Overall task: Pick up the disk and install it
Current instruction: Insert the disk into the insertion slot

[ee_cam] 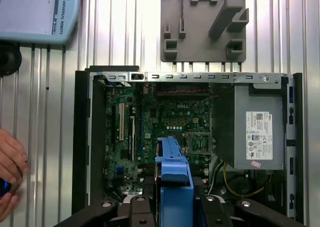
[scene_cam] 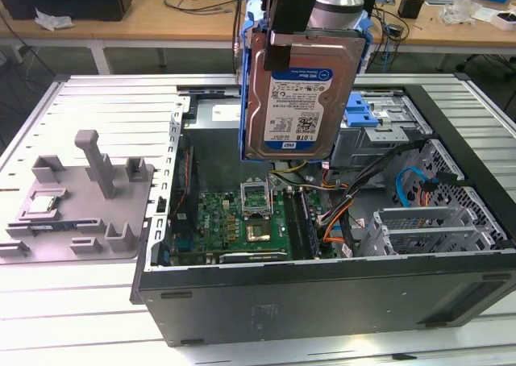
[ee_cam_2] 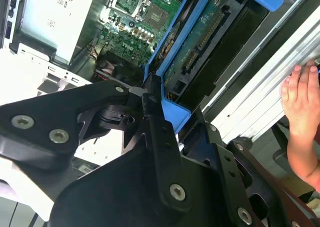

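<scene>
Disk hangs upright in the exterior view, label side facing the camera, clipped in its blue carrier and raised above the open computer case. The end effector holds it from above at its upper end, fingers pinching the carrier. Below the drive lies the motherboard. The case rests on a ribbed metal counter, and a grey fixture sits on that counter towards the exterior view's left, apart from the case.

In the second wrist view the disk shows its underside, a green circuit board framed in blue plastic. The black end effector is clamped on the edge of that frame. The motherboard lies beyond it, and a person's hand rests on the counter's metal ribs.

In the first wrist view the disk is seen edge-on, gripped by the end effector, directly over the motherboard. A grey power supply fills one side of the case. The fixture lies outside the case, and a hand is at the picture's edge.
</scene>
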You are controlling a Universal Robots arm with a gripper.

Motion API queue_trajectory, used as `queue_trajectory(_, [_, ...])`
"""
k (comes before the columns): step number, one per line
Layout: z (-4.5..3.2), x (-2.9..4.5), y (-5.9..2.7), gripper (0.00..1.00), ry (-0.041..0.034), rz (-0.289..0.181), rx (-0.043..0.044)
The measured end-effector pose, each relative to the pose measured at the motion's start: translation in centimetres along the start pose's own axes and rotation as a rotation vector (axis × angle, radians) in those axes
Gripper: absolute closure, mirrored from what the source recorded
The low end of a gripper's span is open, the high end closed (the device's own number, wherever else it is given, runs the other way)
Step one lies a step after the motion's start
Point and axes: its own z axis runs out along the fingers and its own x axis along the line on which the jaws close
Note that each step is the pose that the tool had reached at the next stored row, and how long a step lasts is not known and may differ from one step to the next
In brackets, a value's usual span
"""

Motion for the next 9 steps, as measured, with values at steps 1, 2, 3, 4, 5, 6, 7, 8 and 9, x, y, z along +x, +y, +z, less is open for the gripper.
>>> queue_trajectory(1, [0.00, 0.00, 0.00, 0.63, -0.0001, 0.000, 0.0001])
queue_trajectory(2, [0.00, 0.00, 0.00, 0.63, 0.0000, 0.000, 0.0001])
queue_trajectory(3, [0.00, 0.00, -0.01, 0.63, -0.0001, 0.000, 0.0000])
queue_trajectory(4, [0.00, 0.00, -0.01, 0.63, -0.0001, 0.000, 0.0001])
queue_trajectory(5, [0.00, 0.00, -0.02, 0.63, -0.0001, 0.000, 0.0001])
queue_trajectory(6, [0.00, 0.00, -0.02, 0.63, -0.0001, 0.000, 0.0001])
queue_trajectory(7, [-0.01, 0.00, -0.02, 0.63, -0.0012, -0.001, 0.0011])
queue_trajectory(8, [-0.01, 0.00, -0.03, 0.63, -0.0030, -0.001, 0.0026])
queue_trajectory(9, [0.00, 0.00, -0.02, 0.63, -0.0057, -0.002, 0.0041])
